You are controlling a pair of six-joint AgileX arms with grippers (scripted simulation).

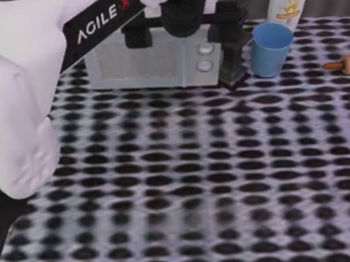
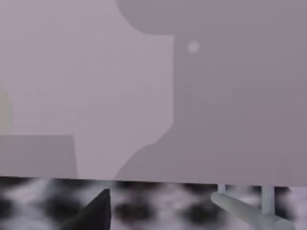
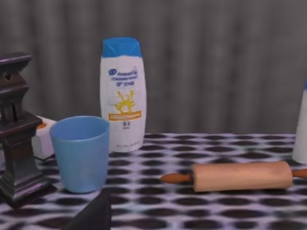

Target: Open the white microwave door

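White microwave [image 1: 155, 65] sits at 12 o'clock on the table [image 1: 223, 181]. White microwave door [image 1: 139, 64] looks flush, knobs on its right. Left arm reaches over the microwave; left gripper [image 1: 185, 18] sits above the top front edge, can't tell if its fingers are apart or together. Blue cup [image 1: 270, 49] at 1 o'clock, just right of a dark stand [image 1: 234, 54]. Rolling pin [image 1: 345, 63] at 2 o'clock. Right gripper out of the top view; fingers can't tell.
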